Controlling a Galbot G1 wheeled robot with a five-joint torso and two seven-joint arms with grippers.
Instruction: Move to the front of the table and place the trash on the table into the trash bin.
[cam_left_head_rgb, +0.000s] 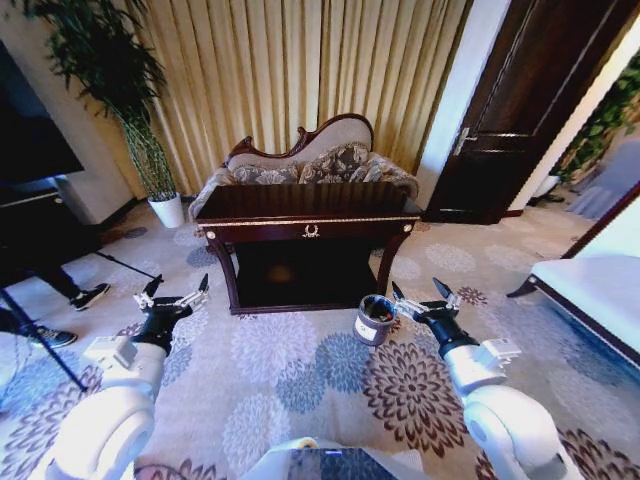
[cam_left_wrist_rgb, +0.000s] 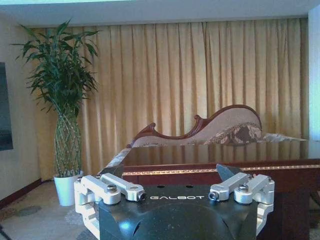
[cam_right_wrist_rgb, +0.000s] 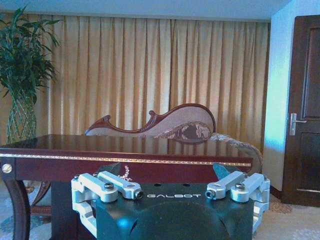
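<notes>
One dark glossy table (cam_left_head_rgb: 305, 203) — gold-trimmed, curved legs

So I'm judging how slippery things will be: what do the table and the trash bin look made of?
The table looks like dark polished wood: its top mirrors the curtains and sofa, and a thin gold trim runs along the edge. The trash bin looks like greyish metal or plastic with a pale, shiny metallic rim; its body material is hard to tell.

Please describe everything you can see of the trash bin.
The trash bin is a small greyish cylinder with a pale metallic rim. It stands upright on the patterned carpet, in front of the table's right front leg and apart from it. Something pale shows inside. The right gripper, open, hovers well above its rim, not touching it as far as I can tell.
</notes>
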